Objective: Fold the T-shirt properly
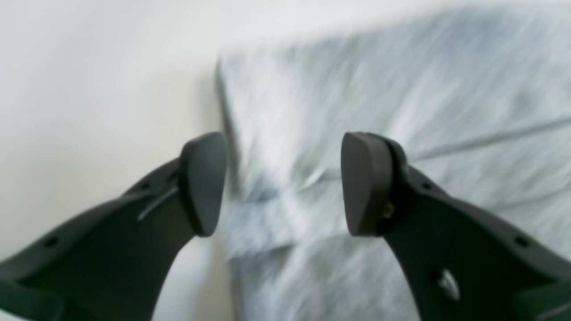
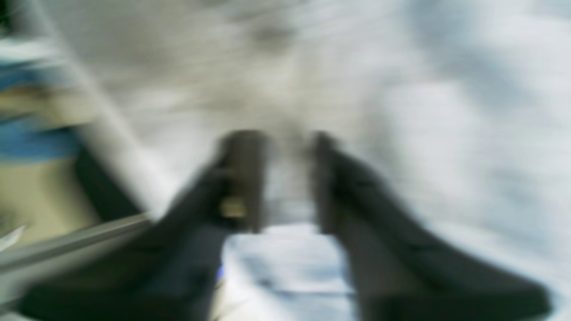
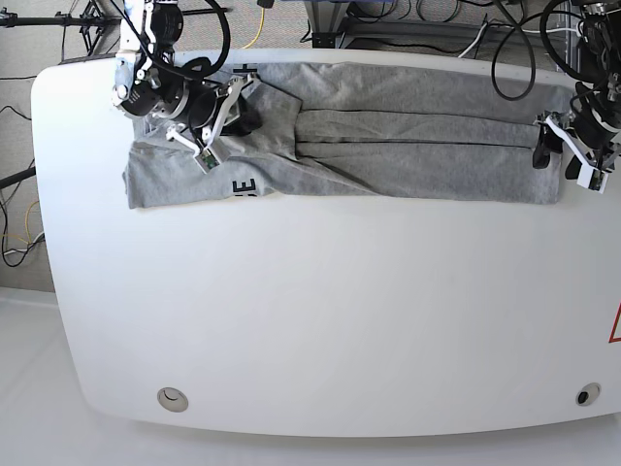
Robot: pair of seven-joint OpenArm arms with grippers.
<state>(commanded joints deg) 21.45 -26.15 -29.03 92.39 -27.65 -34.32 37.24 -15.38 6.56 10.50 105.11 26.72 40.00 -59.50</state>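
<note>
The grey T-shirt lies folded into a long band across the far part of the white table. Black lettering shows at its near edge on the left. My left gripper is at the band's right end. In the left wrist view it is open, astride the shirt's edge and holding nothing. My right gripper hangs over the band's left part by a diagonal fold. In the blurred right wrist view it has its fingers a narrow gap apart over grey cloth.
Cables and stands crowd the floor beyond the table's far edge. The table's edge and floor clutter show at the left of the right wrist view. Two round fittings sit near the table's front corners.
</note>
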